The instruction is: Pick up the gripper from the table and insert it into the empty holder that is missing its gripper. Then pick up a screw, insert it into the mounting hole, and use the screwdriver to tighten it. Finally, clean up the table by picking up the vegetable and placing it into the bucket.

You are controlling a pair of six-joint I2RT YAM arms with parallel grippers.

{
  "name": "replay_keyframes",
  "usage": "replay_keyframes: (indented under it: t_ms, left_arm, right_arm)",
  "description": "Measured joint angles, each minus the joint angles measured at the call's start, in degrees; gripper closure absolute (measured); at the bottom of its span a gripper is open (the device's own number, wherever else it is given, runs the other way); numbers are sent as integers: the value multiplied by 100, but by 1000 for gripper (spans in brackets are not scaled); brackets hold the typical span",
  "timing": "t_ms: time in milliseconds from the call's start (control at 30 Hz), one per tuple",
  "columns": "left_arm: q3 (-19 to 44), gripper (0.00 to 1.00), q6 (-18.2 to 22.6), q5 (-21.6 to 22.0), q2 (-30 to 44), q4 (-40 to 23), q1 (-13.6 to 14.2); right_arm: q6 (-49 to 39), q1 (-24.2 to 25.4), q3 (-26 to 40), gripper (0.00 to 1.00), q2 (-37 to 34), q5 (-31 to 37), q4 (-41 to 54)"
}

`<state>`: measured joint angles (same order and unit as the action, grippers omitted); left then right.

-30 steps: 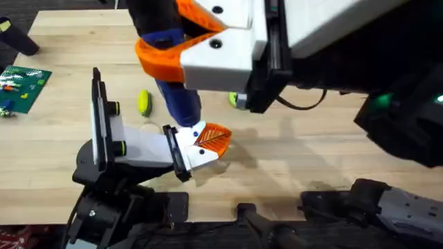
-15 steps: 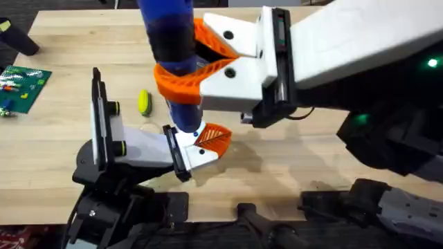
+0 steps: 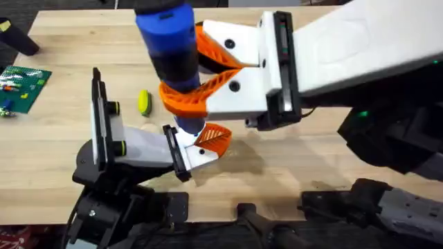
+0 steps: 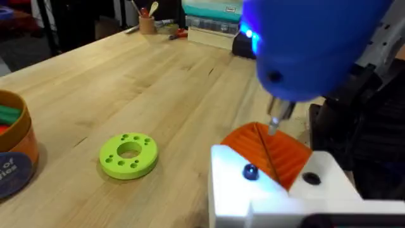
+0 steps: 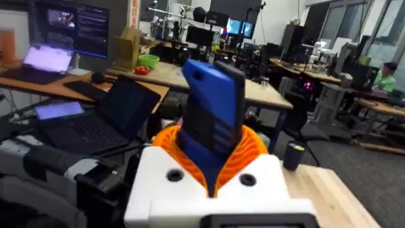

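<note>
My right gripper (image 3: 181,68) is shut on the blue screwdriver (image 3: 166,34), which stands nearly upright between its orange fingers (image 3: 185,98). In the right wrist view the screwdriver (image 5: 212,107) rises out of the same gripper (image 5: 212,155). Its metal tip (image 4: 277,119) points down at the holder (image 3: 185,151), the white wedge head of my left arm. The tip hangs just over the holder's orange ribbed piece (image 4: 266,149). A small blue screw head (image 4: 251,171) sits in the white face (image 4: 278,193) beside a black hole (image 4: 311,178). The yellow-green vegetable (image 3: 144,102) lies on the table left of the screwdriver.
A lime-green ring disc (image 4: 128,154) lies flat on the wood near the holder. An orange-brown bucket (image 4: 16,168) with something green inside stands farther off. A green toy-brick baseplate (image 3: 24,86) rests at the table's left edge. The right arm's white body (image 3: 346,55) spans the upper right.
The right arm has dropped away from the camera and swung the screwdriver from a slant to nearly upright. Its tip stays at the holder. The left arm and vegetable are unmoved.
</note>
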<state>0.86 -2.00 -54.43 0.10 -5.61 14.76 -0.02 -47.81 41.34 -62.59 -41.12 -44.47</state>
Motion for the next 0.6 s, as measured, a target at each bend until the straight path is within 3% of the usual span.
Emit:
replay_keyframes:
  t_ms: [600]
  left_arm:
    - [0,989,0,0,0,0,-2]
  right_arm:
    - [-45,43,0,975,-203,-17,202]
